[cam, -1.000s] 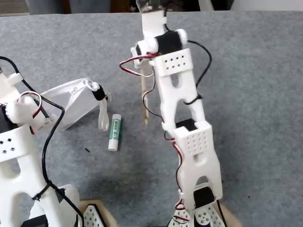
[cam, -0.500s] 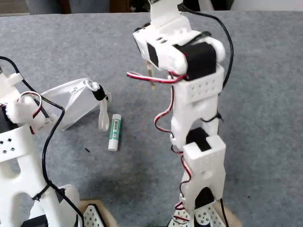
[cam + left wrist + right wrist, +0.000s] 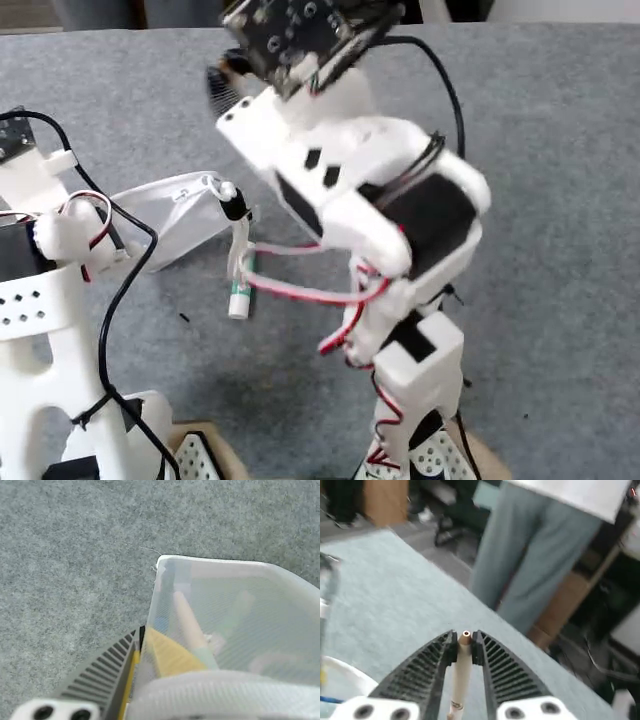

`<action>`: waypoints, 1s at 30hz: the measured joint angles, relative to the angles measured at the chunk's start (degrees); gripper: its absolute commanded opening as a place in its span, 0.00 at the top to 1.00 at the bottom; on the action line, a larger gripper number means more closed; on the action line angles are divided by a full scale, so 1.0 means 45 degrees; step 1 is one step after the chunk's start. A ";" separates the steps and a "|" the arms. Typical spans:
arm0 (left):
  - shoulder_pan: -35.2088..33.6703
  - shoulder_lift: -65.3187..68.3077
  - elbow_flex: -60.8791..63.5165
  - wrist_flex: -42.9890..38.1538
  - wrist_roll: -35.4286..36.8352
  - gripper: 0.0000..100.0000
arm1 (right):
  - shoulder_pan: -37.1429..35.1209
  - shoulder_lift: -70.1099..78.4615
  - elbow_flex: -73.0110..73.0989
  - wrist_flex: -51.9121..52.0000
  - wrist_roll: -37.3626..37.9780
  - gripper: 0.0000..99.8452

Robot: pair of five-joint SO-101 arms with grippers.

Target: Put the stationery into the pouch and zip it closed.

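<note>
The left arm [image 3: 50, 300] stands nearest, and its body hides its own grip in the high view. In the left wrist view, the left gripper [image 3: 142, 645] is squeezed shut on one edge of the see-through pouch [image 3: 235, 610].

Inside the pouch is a pale stick [image 3: 187, 620]. Other shapes show through the mesh, but they are too faint to name. I cannot tell if the zip is open.

The glue stick [image 3: 239, 297] lies on the grey table [image 3: 540, 150], just beside the pouch's strap end. The white pull strap [image 3: 238, 250] and a red wire [image 3: 300, 292] hide part of it.

The right arm [image 3: 370, 220] rears up high in the middle and covers the table behind it. The right gripper [image 3: 464, 636] is pinched tight on a tan pencil [image 3: 461, 667], well above the table. Only the pencil's top part shows; the rest is cut off.

Past the pouch, the grey table runs on to its far edge.
</note>
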 measured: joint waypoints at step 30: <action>0.0020 -0.0059 0.0684 -0.0059 0.0000 0.97 | -0.3849 -0.2540 -0.0020 -0.1368 -0.0020 0.99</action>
